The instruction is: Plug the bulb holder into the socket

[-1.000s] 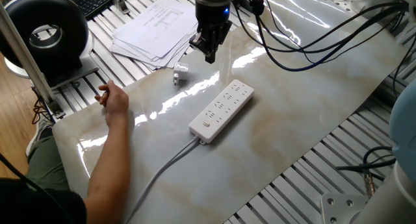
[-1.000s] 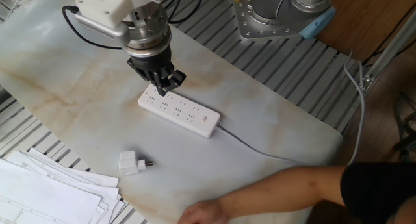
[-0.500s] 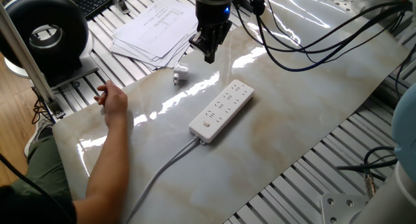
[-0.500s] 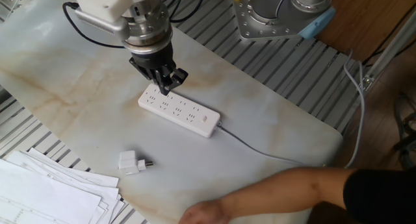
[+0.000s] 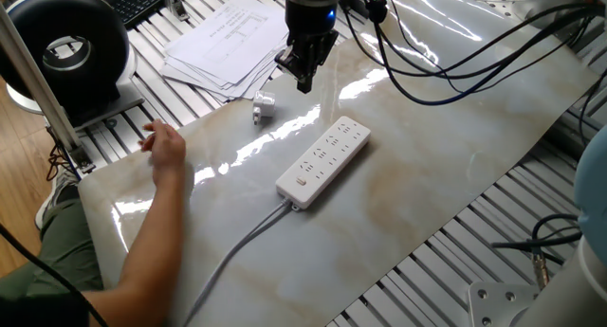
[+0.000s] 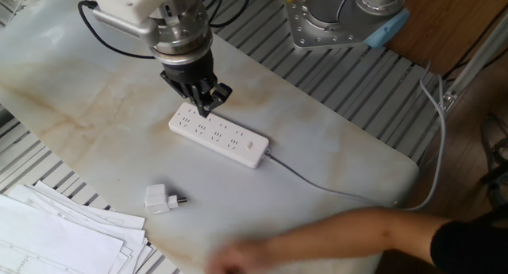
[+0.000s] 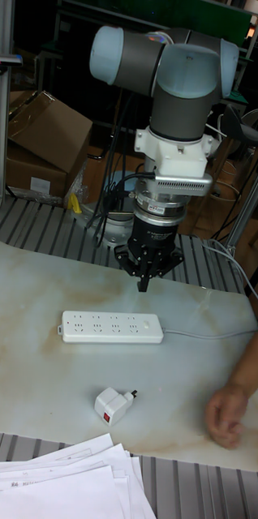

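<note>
Gripper (image 7: 146, 285) hangs above the marble-patterned table (image 5: 446, 166), fingers pointing down and pressed together at the tips, holding nothing; the other fixed view shows the same closed tips (image 6: 205, 109) over the end of the socket farthest from its cable. Socket (image 7: 112, 327) lies flat on the table, a long white strip with rows of dark holes, its grey cable (image 7: 202, 334) leaving from one end; in one fixed view the strip (image 5: 323, 160) runs diagonally with the cable (image 5: 234, 258) trailing toward the near edge. Bulb holder (image 7: 113, 403) lies on its side on the table, apart from the socket and not plugged in, red mark on one face and metal prongs pointing sideways; in one fixed view it (image 5: 263, 108) sits between the strip and a stack of papers (image 5: 225, 45). Papers also show at the table edge in the tall fixed view (image 7: 56, 482). Person's hand (image 7: 224, 415) rests on the table well clear of the gripper; the same hand (image 5: 167, 146) shows in one fixed view and is motion-blurred in the other fixed view
</note>
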`<state>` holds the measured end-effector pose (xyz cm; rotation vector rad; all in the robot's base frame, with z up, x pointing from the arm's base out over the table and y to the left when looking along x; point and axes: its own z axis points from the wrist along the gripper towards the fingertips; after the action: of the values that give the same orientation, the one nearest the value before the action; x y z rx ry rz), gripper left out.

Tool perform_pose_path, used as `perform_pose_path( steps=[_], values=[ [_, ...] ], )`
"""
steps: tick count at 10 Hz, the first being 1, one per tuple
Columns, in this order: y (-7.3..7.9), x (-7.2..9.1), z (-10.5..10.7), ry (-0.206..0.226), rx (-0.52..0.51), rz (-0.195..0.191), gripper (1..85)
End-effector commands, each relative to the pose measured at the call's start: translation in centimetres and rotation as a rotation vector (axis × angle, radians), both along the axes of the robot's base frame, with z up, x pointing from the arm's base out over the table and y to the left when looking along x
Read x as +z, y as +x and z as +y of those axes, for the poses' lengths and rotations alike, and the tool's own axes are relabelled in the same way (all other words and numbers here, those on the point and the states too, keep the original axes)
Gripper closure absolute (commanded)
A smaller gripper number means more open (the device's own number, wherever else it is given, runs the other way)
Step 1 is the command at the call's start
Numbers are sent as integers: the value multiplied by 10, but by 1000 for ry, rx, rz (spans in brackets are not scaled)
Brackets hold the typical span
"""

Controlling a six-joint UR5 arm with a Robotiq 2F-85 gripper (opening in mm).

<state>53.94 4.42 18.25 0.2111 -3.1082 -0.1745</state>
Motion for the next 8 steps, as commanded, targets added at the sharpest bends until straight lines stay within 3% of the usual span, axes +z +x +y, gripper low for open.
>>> perform_pose_path(
  steps=[1,2,4,8],
  values=[
    [1,0,-3,-16,4,-3,843],
    [4,0,-5,-22,-3,-13,843],
    [1,1,4,13,6,-5,843],
    [3,0,-8,-33,57,-17,843]
  ],
)
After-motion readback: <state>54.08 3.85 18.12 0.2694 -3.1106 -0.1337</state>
